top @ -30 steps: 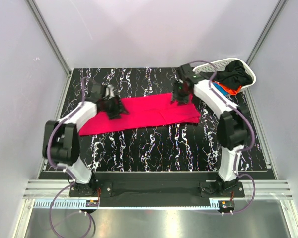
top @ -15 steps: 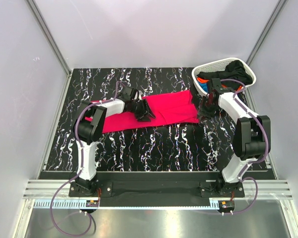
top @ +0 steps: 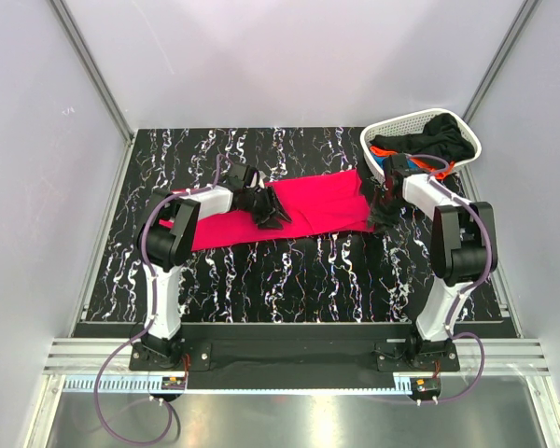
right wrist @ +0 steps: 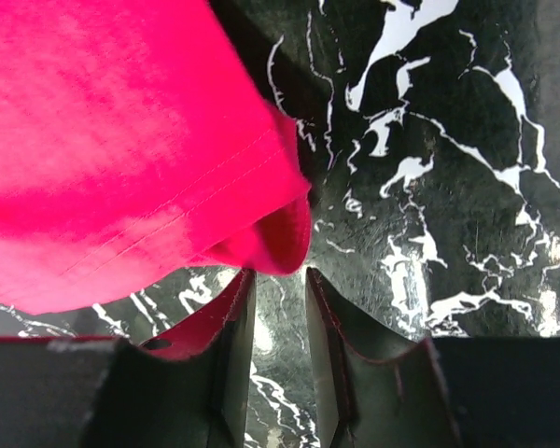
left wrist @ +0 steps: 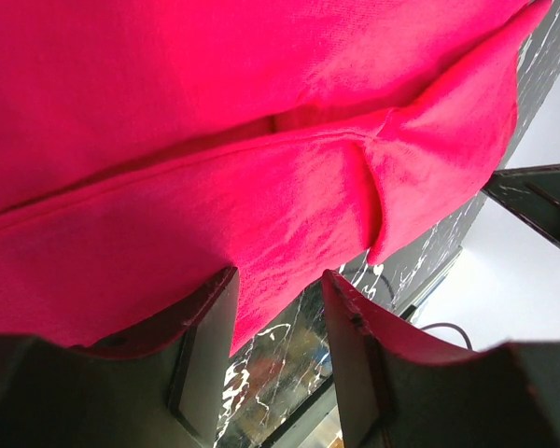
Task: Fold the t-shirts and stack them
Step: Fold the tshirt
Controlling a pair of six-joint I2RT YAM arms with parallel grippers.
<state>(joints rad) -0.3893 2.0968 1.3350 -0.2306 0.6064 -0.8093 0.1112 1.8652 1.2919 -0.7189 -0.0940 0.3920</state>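
A bright pinkish-red t-shirt (top: 317, 201) lies spread flat across the middle of the black marbled table (top: 261, 280). My left gripper (top: 269, 213) is low over its near edge, about midway along. In the left wrist view the red cloth (left wrist: 215, 140) fills the picture, its hem reaches the tips of my left gripper (left wrist: 278, 280), and table shows through the open gap. My right gripper (top: 383, 213) sits at the shirt's right near corner. There the curled corner of the shirt (right wrist: 103, 140) lies just past my right gripper (right wrist: 278, 275), whose jaws stand narrowly open, gripping nothing.
A white lattice basket (top: 411, 116) stands at the back right corner with a black t-shirt (top: 443, 140) heaped in it, close behind my right arm. Grey walls enclose the table on three sides.
My left gripper has moved right from the shirt's left part to its middle. My right gripper has moved from the far edge to the right near corner. Both jaws have narrowed.
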